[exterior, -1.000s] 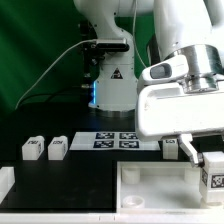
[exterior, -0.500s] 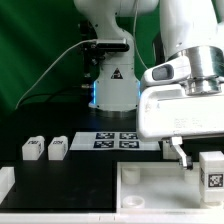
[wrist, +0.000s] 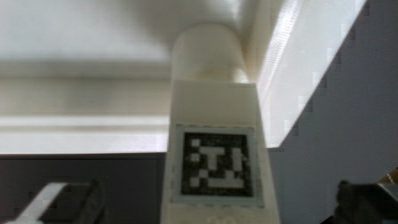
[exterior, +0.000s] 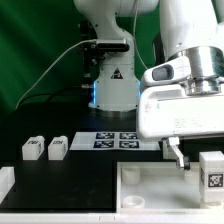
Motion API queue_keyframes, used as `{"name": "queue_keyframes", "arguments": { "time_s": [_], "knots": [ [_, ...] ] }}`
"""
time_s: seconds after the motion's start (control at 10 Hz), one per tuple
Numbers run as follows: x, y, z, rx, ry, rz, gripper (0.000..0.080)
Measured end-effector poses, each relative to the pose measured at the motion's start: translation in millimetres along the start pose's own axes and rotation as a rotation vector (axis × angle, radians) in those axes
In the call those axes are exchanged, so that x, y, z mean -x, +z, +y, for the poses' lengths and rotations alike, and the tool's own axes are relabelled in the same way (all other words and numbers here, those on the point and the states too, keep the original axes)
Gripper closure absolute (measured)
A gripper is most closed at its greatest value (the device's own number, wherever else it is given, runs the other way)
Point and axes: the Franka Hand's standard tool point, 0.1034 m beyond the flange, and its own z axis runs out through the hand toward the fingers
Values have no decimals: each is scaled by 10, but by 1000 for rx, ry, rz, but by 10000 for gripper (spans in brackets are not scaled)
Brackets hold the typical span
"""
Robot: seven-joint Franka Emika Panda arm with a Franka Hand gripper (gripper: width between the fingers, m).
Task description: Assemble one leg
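A white leg point(exterior: 212, 172) with a black-and-white tag stands upright on the large white panel point(exterior: 150, 186) at the exterior view's right edge. In the wrist view the leg point(wrist: 217, 150) rises against the panel's rim point(wrist: 302, 60), near a corner. My gripper point(exterior: 203, 160) straddles this leg, and one dark finger point(exterior: 178, 157) shows apart from it. In the wrist view my gripper point(wrist: 214, 208) has its fingertips point(wrist: 61, 200) on both sides of the leg, with gaps between. It is open.
Two more legs point(exterior: 32, 149) point(exterior: 57, 148) lie on the black table at the exterior view's left. Another leg point(exterior: 170, 147) sits behind the panel. The marker board point(exterior: 118, 139) lies in front of the robot base. A white block point(exterior: 5, 181) is at the left edge.
The visible finger has moved away from the leg, leaving a gap, and the hand has moved down slightly. The leg stays upright on the panel.
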Motion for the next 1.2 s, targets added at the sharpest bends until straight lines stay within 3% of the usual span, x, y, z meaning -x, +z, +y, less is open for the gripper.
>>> {"name": "queue_keyframes", "arguments": {
  "time_s": [0.3,0.5,0.7,0.9,1.0,1.2],
  "knots": [
    [17,-9,-16,-14,5,-59,150],
    [-116,-135,23,-28,24,-120,150],
    [-194,-121,-15,-79,70,-358,150],
    [-205,-76,25,-95,77,-526,150],
    [-213,-50,75,-101,69,-617,150],
    [-266,44,129,-89,68,-592,150]
  ]
}}
